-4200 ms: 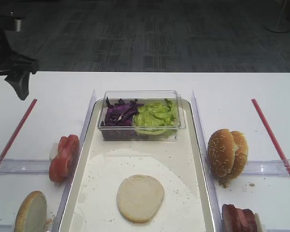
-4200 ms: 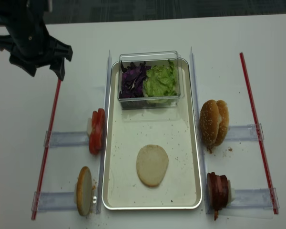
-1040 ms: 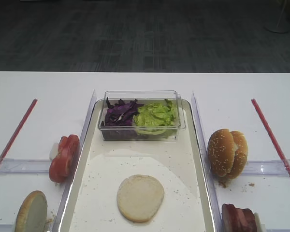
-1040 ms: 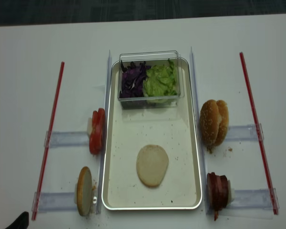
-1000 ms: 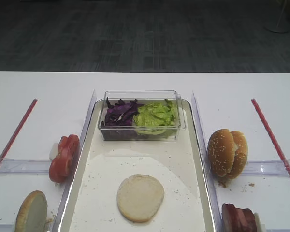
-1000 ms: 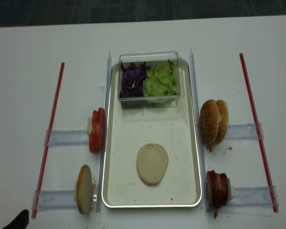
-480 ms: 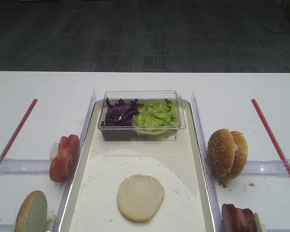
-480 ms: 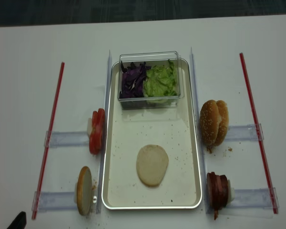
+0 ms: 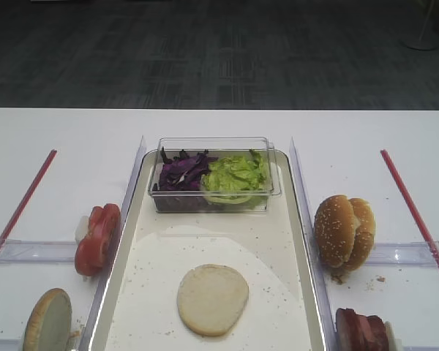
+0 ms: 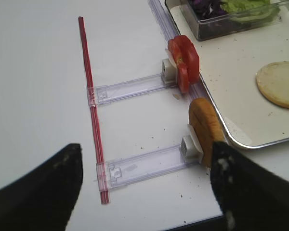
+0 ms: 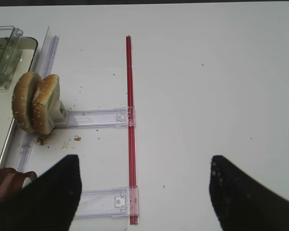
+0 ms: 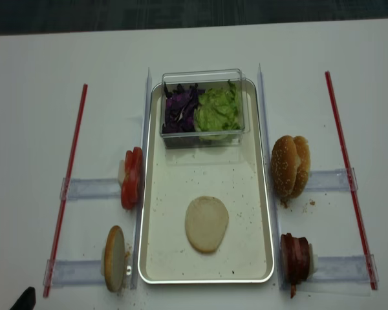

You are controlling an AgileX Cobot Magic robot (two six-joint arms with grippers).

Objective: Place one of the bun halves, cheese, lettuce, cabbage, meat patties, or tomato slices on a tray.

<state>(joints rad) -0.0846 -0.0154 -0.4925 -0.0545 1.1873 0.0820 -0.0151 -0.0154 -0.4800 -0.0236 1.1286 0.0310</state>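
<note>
A flat cream bun half [image 9: 212, 300] lies on the tray [image 9: 278, 241], also in the left wrist view [image 10: 278, 84]. Another bun half [image 12: 113, 266] stands on edge left of the tray. Tomato slices [image 9: 96, 238] stand behind it. Purple cabbage [image 9: 179, 172] and lettuce [image 9: 236, 174] fill a tub at the tray's far end. Meat patties [image 12: 295, 257] stand at the near right. No cheese shows. My left gripper [image 10: 145, 159] is open over the near-left rail, holding nothing. My right gripper [image 11: 144, 163] is open over bare table by a red strip.
Sesame-seeded buns [image 9: 344, 230] stand on edge right of the tray. The clear plastic tub [image 9: 214, 142] sits on the tray's far end. Red strips [image 12: 68, 187] [image 12: 346, 168] run along both sides, with clear plastic rails [image 10: 135, 87] [image 11: 94, 117] reaching toward the tray.
Four seconds ago the left arm hung over the far left of the table; it has since withdrawn to the near-left corner. Over the last second nothing has visibly moved.
</note>
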